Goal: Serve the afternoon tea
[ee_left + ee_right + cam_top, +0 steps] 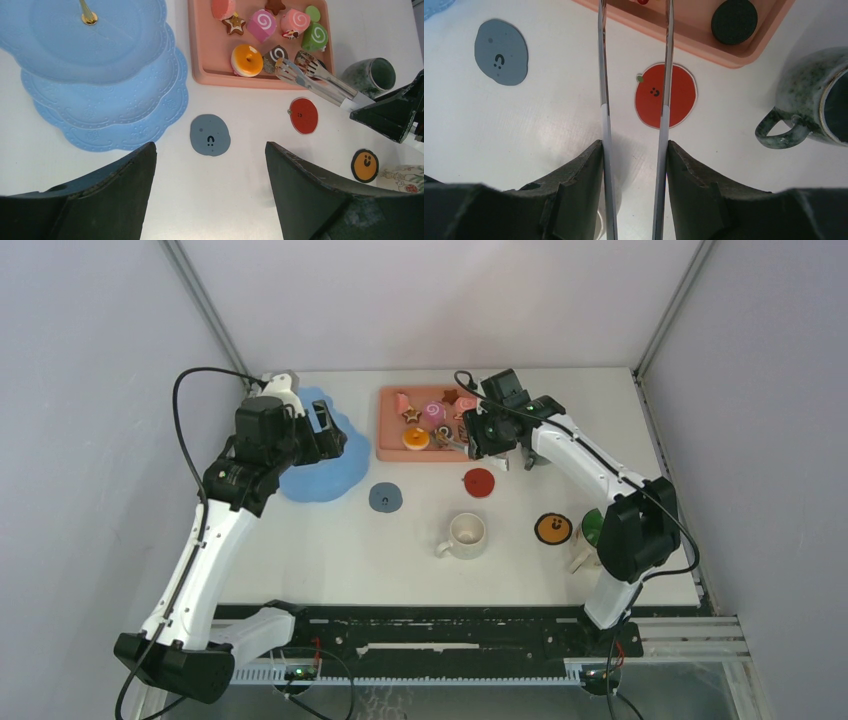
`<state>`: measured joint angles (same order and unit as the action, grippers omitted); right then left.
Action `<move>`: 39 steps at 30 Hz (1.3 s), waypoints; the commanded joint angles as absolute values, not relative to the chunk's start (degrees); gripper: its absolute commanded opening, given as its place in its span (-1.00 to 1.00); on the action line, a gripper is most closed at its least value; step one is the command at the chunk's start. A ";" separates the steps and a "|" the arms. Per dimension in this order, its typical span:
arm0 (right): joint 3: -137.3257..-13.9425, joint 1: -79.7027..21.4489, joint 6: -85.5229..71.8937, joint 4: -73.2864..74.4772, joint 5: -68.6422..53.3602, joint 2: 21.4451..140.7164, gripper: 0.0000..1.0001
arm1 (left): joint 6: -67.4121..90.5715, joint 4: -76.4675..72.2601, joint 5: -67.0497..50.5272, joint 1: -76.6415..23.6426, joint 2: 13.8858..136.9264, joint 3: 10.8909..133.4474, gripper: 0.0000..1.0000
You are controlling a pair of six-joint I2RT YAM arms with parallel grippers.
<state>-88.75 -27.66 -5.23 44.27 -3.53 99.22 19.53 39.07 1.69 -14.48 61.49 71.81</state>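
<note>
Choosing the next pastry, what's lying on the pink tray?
An orange cake, a star cookie, a pink swirl roll, a green swirl roll, among others. The tongs partly hide a dark piece.

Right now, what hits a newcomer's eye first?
The right gripper clamps thin metal tongs, tips reaching into the salmon-pink tray of colourful toy pastries at the table's far middle. Left of it stands the blue dessert tower, visible tiers bare, with the open left gripper hovering by it.

Shiny metal tongs (602,75), speckled glazed mug (805,92), matt plastic tray (210,55), smooth embossed plastic tower (100,100)
</note>
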 commanded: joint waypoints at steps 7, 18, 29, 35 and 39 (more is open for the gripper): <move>-89.76 -27.79 -4.08 40.20 -2.64 99.65 0.11 | 20.00 37.09 1.11 -14.22 60.74 72.21 0.69; -93.17 -30.15 -2.50 41.69 1.05 104.33 0.12 | 20.03 37.09 1.75 -14.19 59.81 71.48 0.69; -93.21 -30.50 -5.41 37.96 2.55 105.29 0.05 | 20.04 37.17 1.69 -14.23 59.18 71.53 0.69; -91.38 -30.67 -5.59 36.64 2.89 103.18 -0.54 | 19.90 37.82 1.78 -14.16 58.55 72.38 0.69; -90.04 -30.76 -5.86 35.97 2.99 100.91 -1.00 | 19.71 38.57 1.49 -14.10 58.28 74.37 0.69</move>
